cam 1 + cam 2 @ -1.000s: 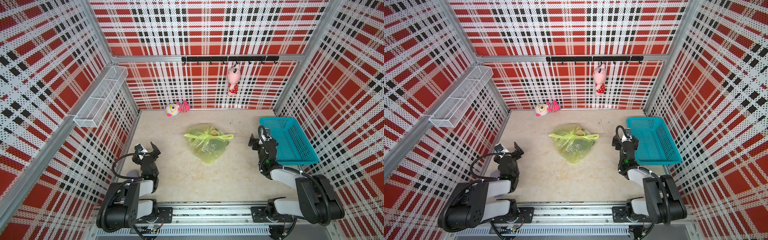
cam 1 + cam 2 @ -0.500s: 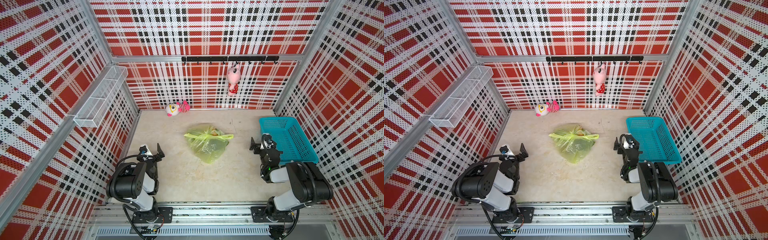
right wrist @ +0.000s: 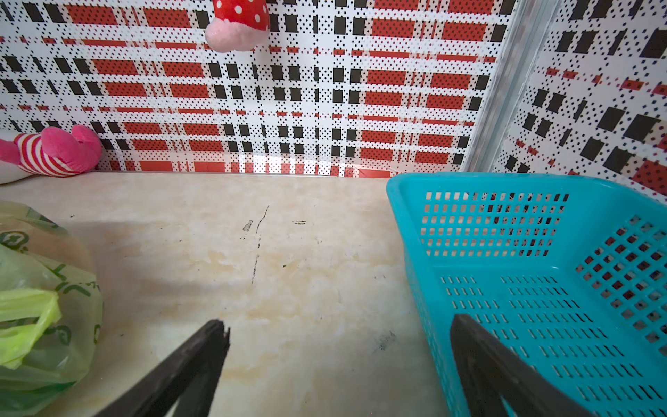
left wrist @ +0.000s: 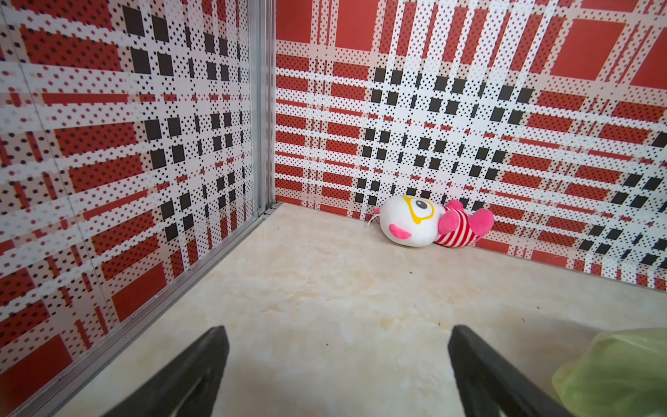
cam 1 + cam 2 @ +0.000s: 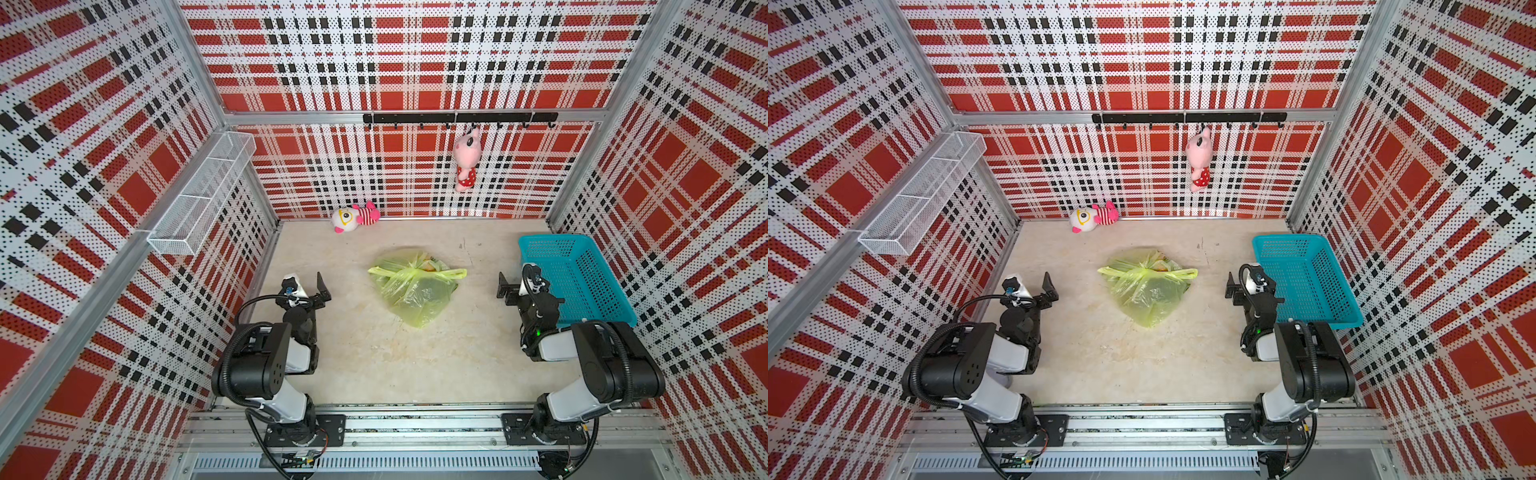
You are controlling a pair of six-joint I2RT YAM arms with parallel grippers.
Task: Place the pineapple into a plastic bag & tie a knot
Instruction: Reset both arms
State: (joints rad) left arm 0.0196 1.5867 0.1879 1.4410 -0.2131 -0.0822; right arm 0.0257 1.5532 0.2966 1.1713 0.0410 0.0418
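Knot [image 5: 406, 273] closes filled plastic bag [image 5: 417, 301]

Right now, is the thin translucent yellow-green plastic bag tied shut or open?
Tied shut. On the yellow-green plastic bag, the two handle straps are bunched into a knot, ends sticking out sideways.
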